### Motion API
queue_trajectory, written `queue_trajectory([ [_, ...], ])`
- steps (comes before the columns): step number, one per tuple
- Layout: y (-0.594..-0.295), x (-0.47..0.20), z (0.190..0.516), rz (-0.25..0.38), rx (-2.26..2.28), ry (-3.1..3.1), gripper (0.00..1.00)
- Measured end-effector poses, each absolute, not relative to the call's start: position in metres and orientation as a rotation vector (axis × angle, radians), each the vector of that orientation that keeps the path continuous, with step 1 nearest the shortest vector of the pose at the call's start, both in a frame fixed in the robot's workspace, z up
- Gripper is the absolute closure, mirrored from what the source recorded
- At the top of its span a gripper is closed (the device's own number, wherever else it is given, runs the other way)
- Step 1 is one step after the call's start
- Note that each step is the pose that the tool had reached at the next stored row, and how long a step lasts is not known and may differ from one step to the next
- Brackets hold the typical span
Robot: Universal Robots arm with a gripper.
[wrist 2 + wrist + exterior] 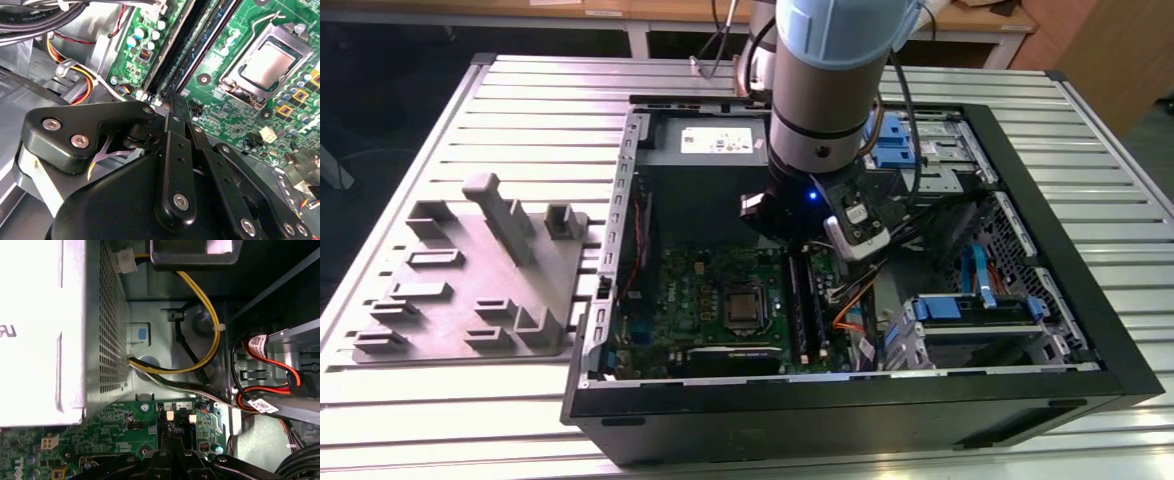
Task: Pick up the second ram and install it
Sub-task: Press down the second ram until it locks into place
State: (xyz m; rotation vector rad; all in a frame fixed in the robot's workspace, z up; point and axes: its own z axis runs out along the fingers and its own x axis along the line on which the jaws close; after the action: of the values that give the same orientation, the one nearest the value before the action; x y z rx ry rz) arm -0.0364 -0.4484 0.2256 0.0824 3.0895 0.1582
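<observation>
A long dark ram stick stands on edge in the slots of the green motherboard, inside the open computer case. In the second wrist view this ram runs away from the fingertips beside black slots. My gripper hangs straight down over the end of the stick nearest the power supply. Its black fingers are shut together, and the gripper meets the stick's end with nothing clamped between the fingers. In the first wrist view the gripper sits just over the slot ends.
The grey power supply lies close behind the gripper, with yellow and black cables beside it. The CPU socket sits at the exterior view's left of the slots. Orange cables and a blue-tabbed drive cage lie to the right. A grey fixture tray rests outside the case.
</observation>
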Motion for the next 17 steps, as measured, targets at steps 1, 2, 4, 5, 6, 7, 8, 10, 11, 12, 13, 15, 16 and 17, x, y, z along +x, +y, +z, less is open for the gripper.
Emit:
queue_trajectory([
  [1, -0.4484, -0.0364, 0.2256, 0.158, 0.082, 3.090, 0.93],
  [2, -0.4484, -0.0365, 0.2256, 0.158, 0.082, 3.090, 0.93],
  [4, -0.4484, -0.0365, 0.2255, 0.158, 0.082, 3.090, 0.93],
  [5, -0.4483, -0.0364, 0.2248, 0.159, 0.082, 3.089, 0.93],
  [6, -0.4483, -0.0364, 0.2239, 0.159, 0.082, 3.089, 0.93],
  [7, -0.4483, -0.0365, 0.2231, 0.158, 0.082, 3.089, 0.93],
  [8, -0.4484, -0.0365, 0.2226, 0.158, 0.082, 3.090, 0.93],
  [10, -0.4484, -0.0365, 0.2226, 0.158, 0.082, 3.090, 0.93],
  [11, -0.4484, -0.0365, 0.2226, 0.158, 0.082, 3.090, 0.93],
  [12, -0.4483, -0.0365, 0.2223, 0.158, 0.082, 3.089, 0.93],
  [13, -0.4483, -0.0364, 0.2213, 0.159, 0.082, 3.089, 0.93],
  [15, -0.4483, -0.0365, 0.2200, 0.158, 0.082, 3.089, 0.93],
  [16, -0.4484, -0.0365, 0.2200, 0.158, 0.082, 3.090, 0.93],
  [17, -0.4484, -0.0365, 0.2200, 0.158, 0.082, 3.090, 0.93],
])
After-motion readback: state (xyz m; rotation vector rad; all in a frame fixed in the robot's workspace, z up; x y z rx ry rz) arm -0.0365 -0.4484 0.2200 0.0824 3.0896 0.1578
